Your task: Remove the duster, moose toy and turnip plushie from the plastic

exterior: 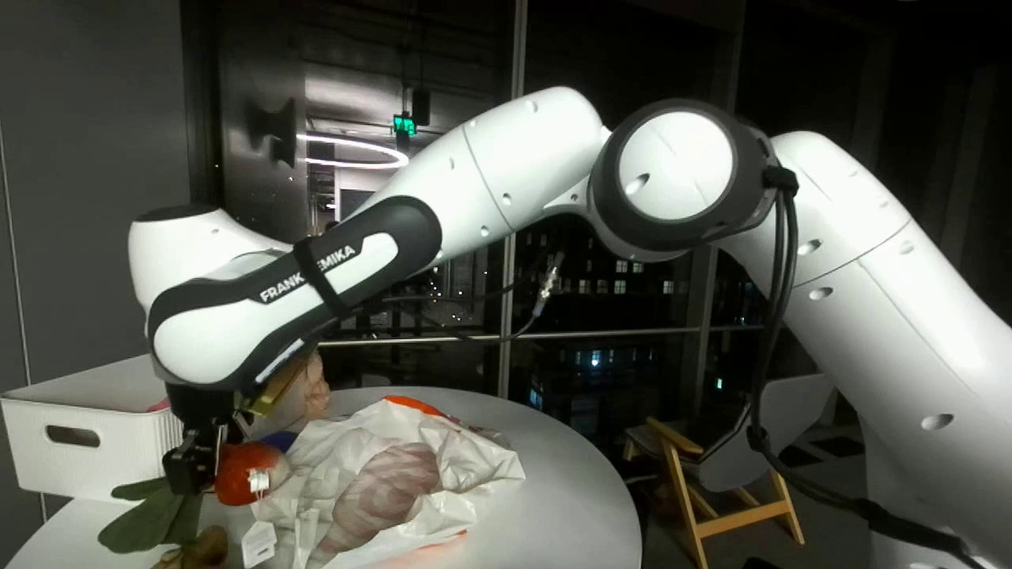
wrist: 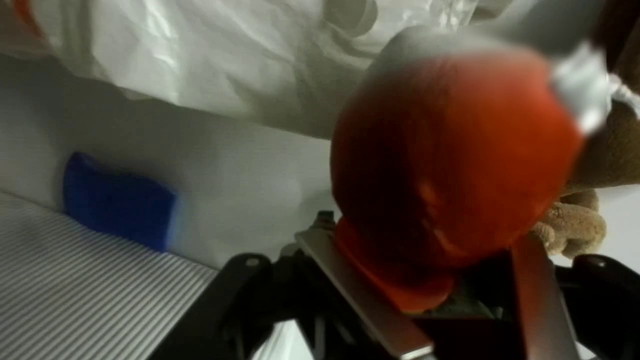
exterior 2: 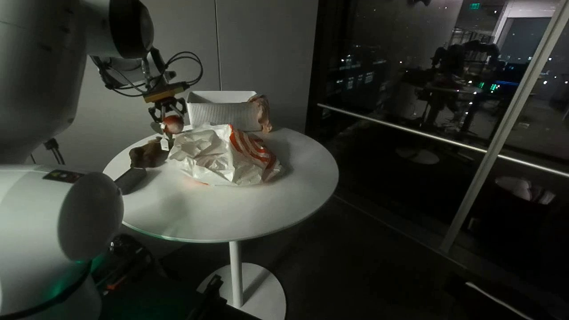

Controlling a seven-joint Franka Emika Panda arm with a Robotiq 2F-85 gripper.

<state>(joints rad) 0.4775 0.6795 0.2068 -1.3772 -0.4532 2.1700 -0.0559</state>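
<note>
Turnip plushie (exterior 2: 173, 125) is clamped between my jaws, outside the plastic bag (exterior 2: 200, 153) and just beside it, and the moose toy (exterior 2: 146, 154) lies also out on the table (exterior 2: 222, 209). So I judge that mainly the putting down is left, though whether the duster is the grey block (exterior 2: 132, 180) or the blue piece (wrist: 117, 202), I cannot tell. The white bin (exterior: 118, 458) stands close and may narrow my way down.

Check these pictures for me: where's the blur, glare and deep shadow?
Wrist view: the tag on the turnip plushie is blurred, one side of the plushie sits in dark shadow, and the plastic bag shows shiny highlights; in an exterior view, the arm glares white against a dark window; in an exterior view, the floor fades almost to black.
</note>
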